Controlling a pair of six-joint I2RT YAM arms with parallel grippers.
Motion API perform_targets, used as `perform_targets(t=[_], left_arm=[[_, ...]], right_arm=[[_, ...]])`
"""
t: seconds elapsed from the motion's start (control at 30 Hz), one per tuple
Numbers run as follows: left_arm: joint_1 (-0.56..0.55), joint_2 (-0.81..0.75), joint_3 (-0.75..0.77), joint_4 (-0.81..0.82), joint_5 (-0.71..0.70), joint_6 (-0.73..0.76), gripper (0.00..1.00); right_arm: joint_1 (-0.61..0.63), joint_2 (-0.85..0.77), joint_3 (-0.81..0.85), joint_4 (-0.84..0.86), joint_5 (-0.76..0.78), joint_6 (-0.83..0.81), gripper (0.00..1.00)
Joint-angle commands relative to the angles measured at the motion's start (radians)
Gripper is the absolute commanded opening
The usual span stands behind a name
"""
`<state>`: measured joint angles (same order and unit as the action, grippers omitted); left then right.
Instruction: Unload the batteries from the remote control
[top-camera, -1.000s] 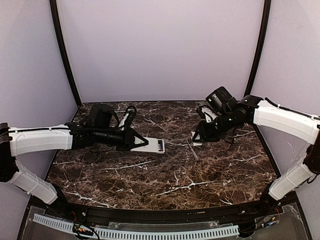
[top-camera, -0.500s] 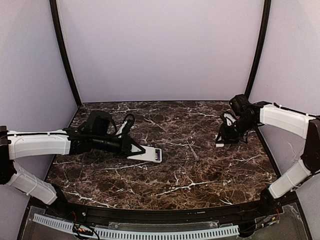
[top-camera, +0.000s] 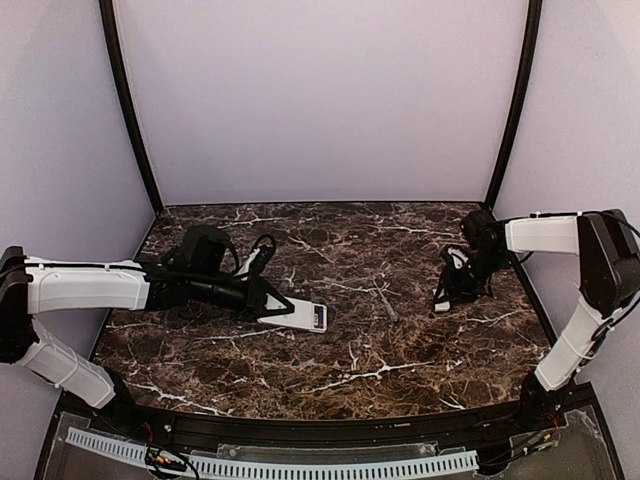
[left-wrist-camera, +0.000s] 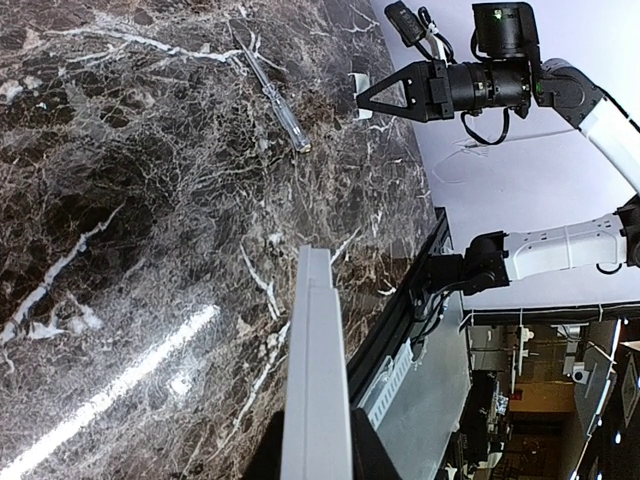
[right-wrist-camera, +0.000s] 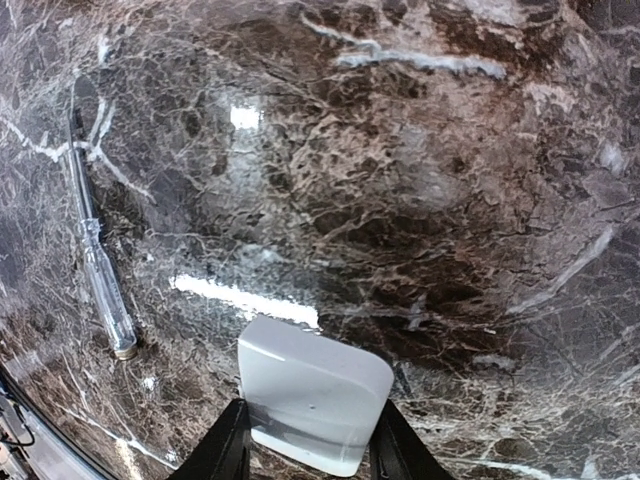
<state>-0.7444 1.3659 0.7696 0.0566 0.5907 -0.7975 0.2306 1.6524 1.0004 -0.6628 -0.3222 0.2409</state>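
I steady slim white plastic remote control (top-camera: 300, 316) in left gripper (top-camera: 272, 303), left of thin screwdriver (top-camera: 386, 302); right gripper (top-camera: 443, 297) pinches small white squarish piece (right-wrist-camera: 313, 392), probably battery cover.

White shells, black joints, black wrist cables on left arm (top-camera: 85, 285), right arm (top-camera: 540, 233); black tapered left claw (top-camera: 283, 304), right claw (top-camera: 441, 297).

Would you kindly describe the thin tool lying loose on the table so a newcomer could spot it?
On the dark marble table, look between the two arms, right of centre, nearer the right gripper than the remote control. The screwdriver lies flat there, untouched: a slim rod with a clear handle, whereas its neighbours are white plastic.
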Motion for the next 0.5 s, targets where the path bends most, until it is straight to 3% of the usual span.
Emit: perform_targets(t=[0.0, 0.2, 0.47], left_arm=[[-0.003, 0.031, 0.017, 0.044, 0.037, -0.003, 0.00], [-0.004, 0.078, 0.024, 0.066, 0.037, -0.002, 0.00], [-0.003, 0.174, 0.071, 0.077, 0.009, 0.019, 0.00]], right_arm=[[-0.013, 0.032, -0.027, 0.033, -0.014, -0.026, 0.43], [-0.018, 0.014, -0.037, 0.027, 0.002, -0.021, 0.63], [-0.017, -0.079, -0.021, -0.036, 0.030, -0.012, 0.78]])
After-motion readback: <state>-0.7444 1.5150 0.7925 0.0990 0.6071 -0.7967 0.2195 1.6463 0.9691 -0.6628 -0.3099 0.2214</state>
